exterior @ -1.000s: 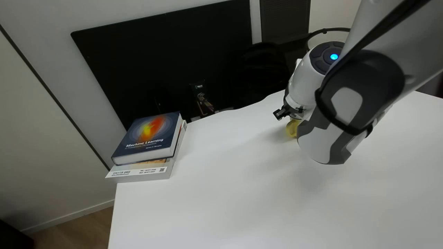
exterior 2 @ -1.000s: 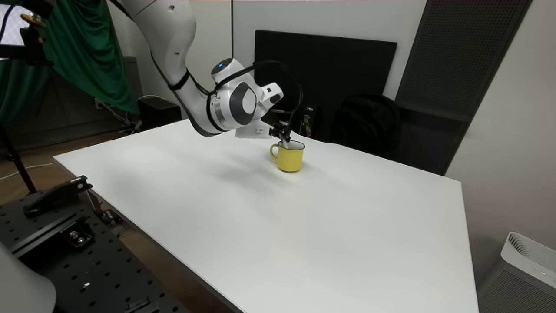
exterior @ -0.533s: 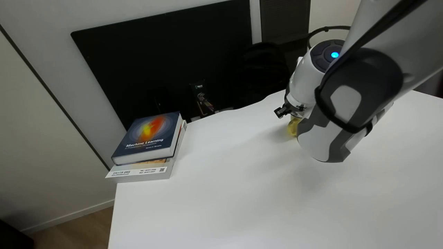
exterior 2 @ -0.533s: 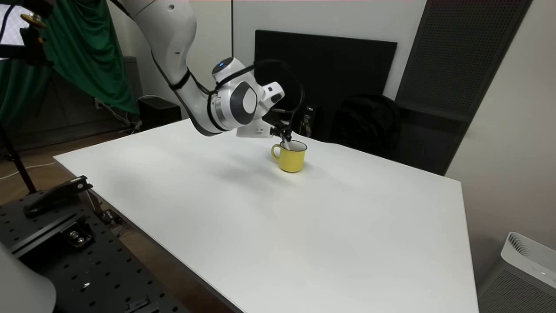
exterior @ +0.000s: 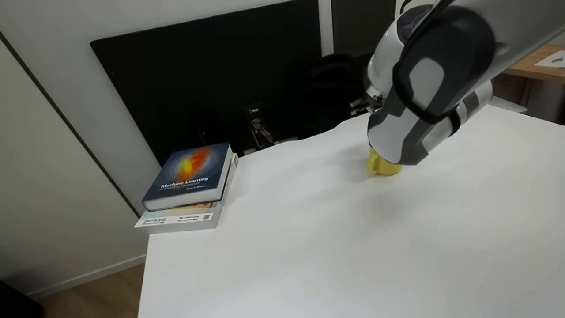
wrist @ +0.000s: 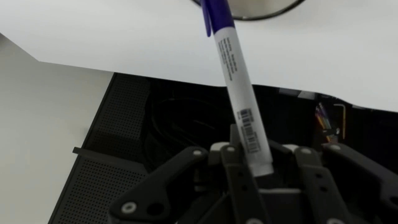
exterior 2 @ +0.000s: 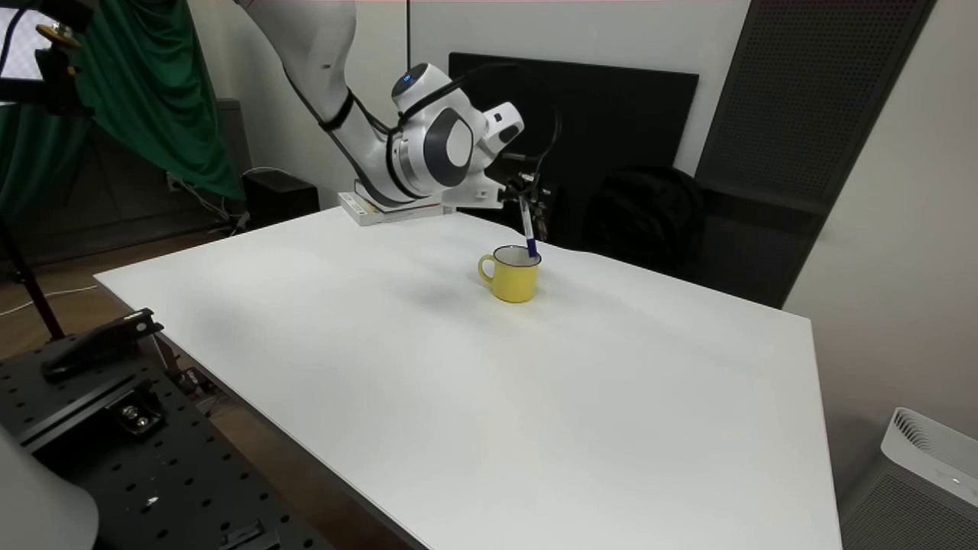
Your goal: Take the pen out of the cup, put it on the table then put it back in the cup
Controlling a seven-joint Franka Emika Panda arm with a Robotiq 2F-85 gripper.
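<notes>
Fingers [wrist: 231, 160] clamped on the pen [wrist: 241, 84] near its white end; blue end points down. In an exterior view that end shows at the 3 o'clock side of the mouth of the cup [exterior 2: 513, 284], handle at 9; can't say whether it clears the rim. Cup upright on the worktop [exterior 2: 535, 397]. Step looks like the lift-out: draw slowly along the pen's own line. Grip is near one end; a rim snag could pivot it. Clear the rim before swinging toward 6 o'clock.

In an exterior view the arm [exterior 2: 365, 158] reaches from the left toward the far side — gripper [exterior 2: 524, 192] aloft at its end, clamped.
</notes>
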